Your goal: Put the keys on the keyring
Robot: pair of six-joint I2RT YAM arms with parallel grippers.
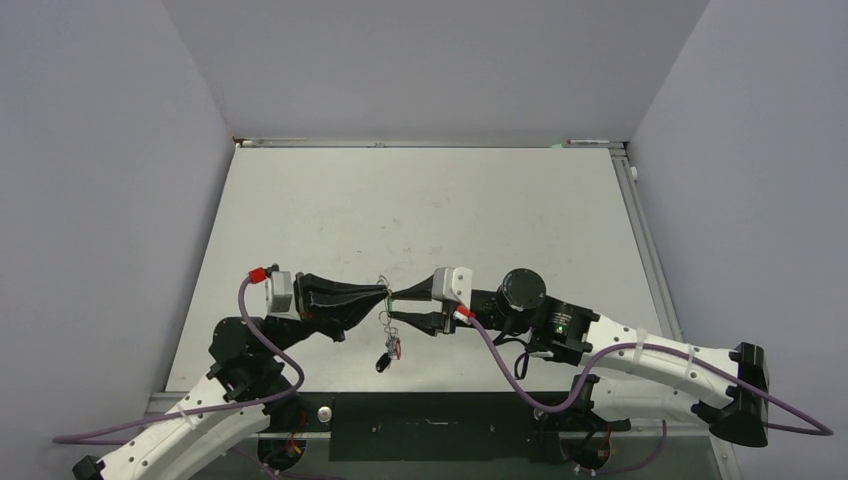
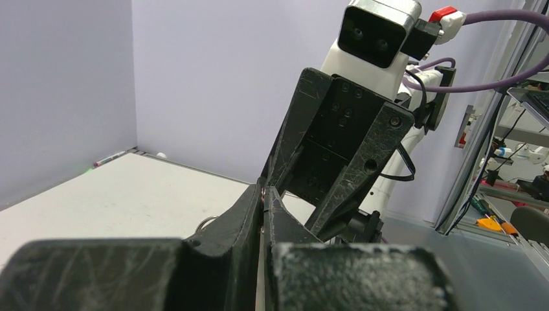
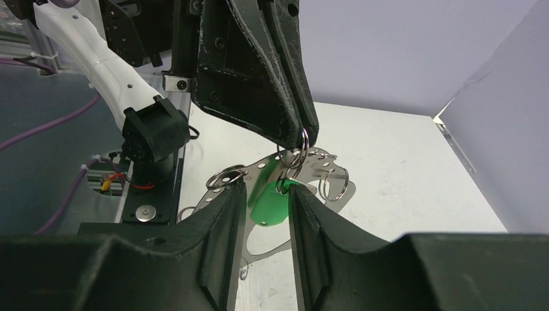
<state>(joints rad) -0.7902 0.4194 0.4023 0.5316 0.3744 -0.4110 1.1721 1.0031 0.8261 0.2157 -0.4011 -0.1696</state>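
Got the left hand pinched tight on a split ring of the flat silver metal plate keyring, up over the near-middle of the white worktop. Got the right hand partly open, straddling the green-tagged silver key, can't tell if touching. Also spotting a red-tagged key dangling below.

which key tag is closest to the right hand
The green tag: it shows in the gap between the right hand's fingers, by the keyring. The red tag dangles lower, further off.
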